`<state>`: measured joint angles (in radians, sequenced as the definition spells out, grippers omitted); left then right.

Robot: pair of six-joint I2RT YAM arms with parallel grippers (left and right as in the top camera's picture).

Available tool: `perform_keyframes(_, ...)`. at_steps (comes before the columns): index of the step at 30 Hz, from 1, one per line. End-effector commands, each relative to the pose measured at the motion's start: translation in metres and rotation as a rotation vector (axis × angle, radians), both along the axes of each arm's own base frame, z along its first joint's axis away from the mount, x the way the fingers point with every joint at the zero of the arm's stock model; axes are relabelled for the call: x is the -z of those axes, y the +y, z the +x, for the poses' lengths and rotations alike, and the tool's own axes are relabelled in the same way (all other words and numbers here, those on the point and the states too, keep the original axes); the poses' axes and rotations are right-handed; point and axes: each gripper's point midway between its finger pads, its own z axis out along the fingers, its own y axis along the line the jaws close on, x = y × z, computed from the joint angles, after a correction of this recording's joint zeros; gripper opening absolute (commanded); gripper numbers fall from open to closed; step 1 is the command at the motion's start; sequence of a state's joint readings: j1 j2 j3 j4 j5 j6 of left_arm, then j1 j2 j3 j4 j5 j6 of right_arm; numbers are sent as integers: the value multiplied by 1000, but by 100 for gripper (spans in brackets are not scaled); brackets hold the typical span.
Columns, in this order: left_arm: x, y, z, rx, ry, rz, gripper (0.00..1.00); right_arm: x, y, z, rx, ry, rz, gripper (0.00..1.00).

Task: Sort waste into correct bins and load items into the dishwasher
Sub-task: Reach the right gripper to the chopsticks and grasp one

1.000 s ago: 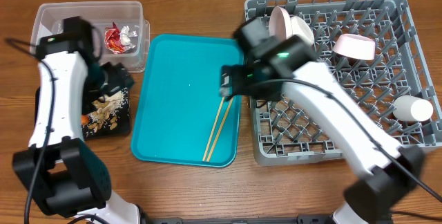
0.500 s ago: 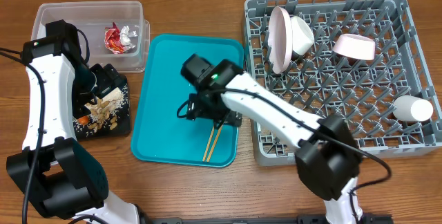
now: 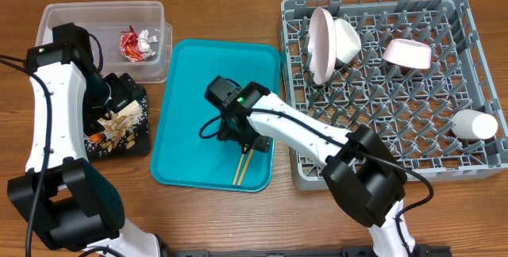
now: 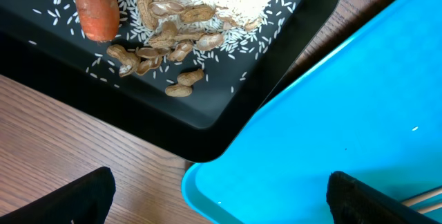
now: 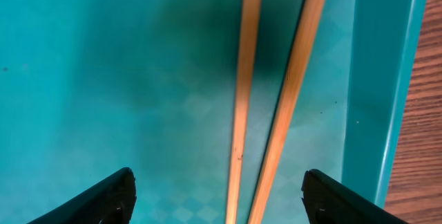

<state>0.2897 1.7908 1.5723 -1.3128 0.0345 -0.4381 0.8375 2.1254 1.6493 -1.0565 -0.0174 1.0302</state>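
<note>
The two wooden chopsticks lie side by side on the teal tray, near its right rim. My right gripper is open just above them, with both sticks between its fingertips. My left gripper is open and empty, over the edge of the black tray. That tray holds the carrot, peanuts and white crumbs. The foil wrapper lies in the clear tub. The grey rack holds the plate, two bowls and the cup.
The teal tray's raised rim runs just right of the chopsticks, with wood table beyond it. The rack's left wall stands close to the tray's right side. The black tray's corner touches the teal tray.
My right arm has swung from the rack's left edge over the teal tray and come down over the chopsticks. My left arm shifted slightly, then held still.
</note>
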Motion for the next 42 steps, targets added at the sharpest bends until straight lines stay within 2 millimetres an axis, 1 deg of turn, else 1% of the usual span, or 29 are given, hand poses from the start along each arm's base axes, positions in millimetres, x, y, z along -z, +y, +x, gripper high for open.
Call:
perform_keyframes(1, -3, -2, 1, -8, -12, -7, 100, 11, -2, -1, 12, -7, -26, 77)
perform_keyframes(6, -3, -2, 1, -8, -12, -7, 100, 16, -1, -1, 8, -6, -36, 74)
perform_keyframes(8, -3, -2, 1, -8, -11, -8, 100, 16, -10, 0, 11, -20, -78, 73)
perform_keyframes(10, -3, -2, 1, -8, -11, -8, 100, 16, -14, 1, 12, -29, -101, 72)
perform_keyframes(12, -2, -2, 1, -8, -10, -8, 100, 16, -17, 3, 13, -40, -115, 69)
perform_keyframes(18, -2, -2, 1, -8, -11, -8, 100, 19, -15, -2, 3, -34, -114, 67)
perform_keyframes(25, -2, -2, 1, -8, -10, -7, 100, 36, -11, -14, -16, -16, -95, 66)
perform_keyframes(28, -2, -2, 1, -8, -10, -7, 100, 43, -16, -18, -17, -8, -105, 58)
perform_keyframes(30, -2, -2, 1, -8, -10, -6, 100, 44, -17, -19, -17, -4, -110, 40)
perform_keyframes(31, -2, -2, 1, -8, -9, -5, 100, 44, -17, -19, -18, -4, -110, 35)
perform_keyframes(32, -2, -2, 1, -8, -9, -5, 100, 44, -17, -19, -17, -3, -111, 27)
perform_keyframes(34, -2, -2, 1, -8, -9, -5, 100, 44, -19, -19, -16, 0, -115, 17)
perform_keyframes(35, -2, -2, 1, -8, -9, -5, 100, 44, -20, -20, -15, 3, -118, 14)
perform_keyframes(37, -2, -2, 1, -8, -9, -5, 100, 43, -23, -20, -12, 11, -127, 11)
perform_keyframes(42, -2, -2, 1, -8, -9, -5, 100, 33, -30, -15, -9, -16, -172, 11)
